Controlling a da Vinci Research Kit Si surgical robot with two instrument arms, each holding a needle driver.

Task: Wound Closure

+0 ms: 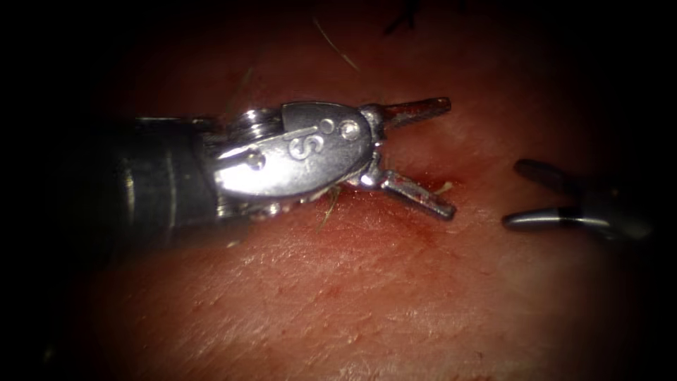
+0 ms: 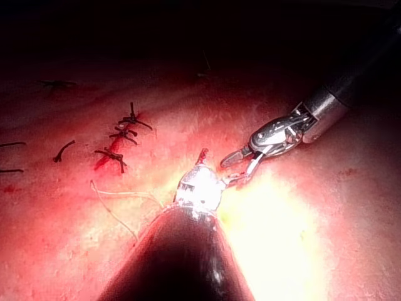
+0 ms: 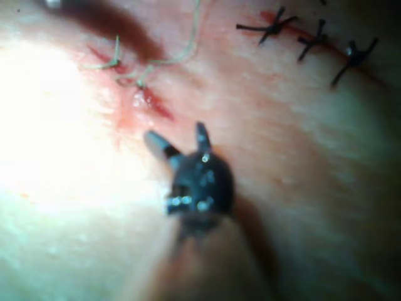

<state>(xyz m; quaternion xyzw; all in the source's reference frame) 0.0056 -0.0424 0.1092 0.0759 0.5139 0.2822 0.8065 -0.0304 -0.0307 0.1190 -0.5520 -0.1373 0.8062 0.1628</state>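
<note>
Near the middle of the endoscope view, a little right of centre, sits the short red cut (image 1: 416,185) in the pink, wet-looking pork tissue (image 1: 338,296). Red fluid (image 1: 395,212) has pooled around it. I can't spot the curved needle anywhere, so I can't say where it is or if it is in the tissue.

A thin, pale loose thread (image 3: 182,47) runs up from the cut in the right wrist view, with small pale thread ends (image 3: 113,59) poking out beside the red mark. It looks like a stitch sits there already, but that is my guess.

Over the cut hangs the big shiny silver left tool (image 1: 451,159), coming in from the picture's left. Its two jaws are spread wide, one above the cut and one lying just along it. They pinch nothing. My guess is they are spread like that so as to be ready for the thread or the tissue edge.

Off at the right side of the endoscope view is the darker grey right tool (image 1: 509,194). Its jaws are spread too, and they hold nothing. It sits apart from the cut, perhaps to keep out of the way.

Farther along the tissue, in the right wrist view, are three dark knotted stitches (image 3: 313,37) in a row, so that part looks closed.
</note>
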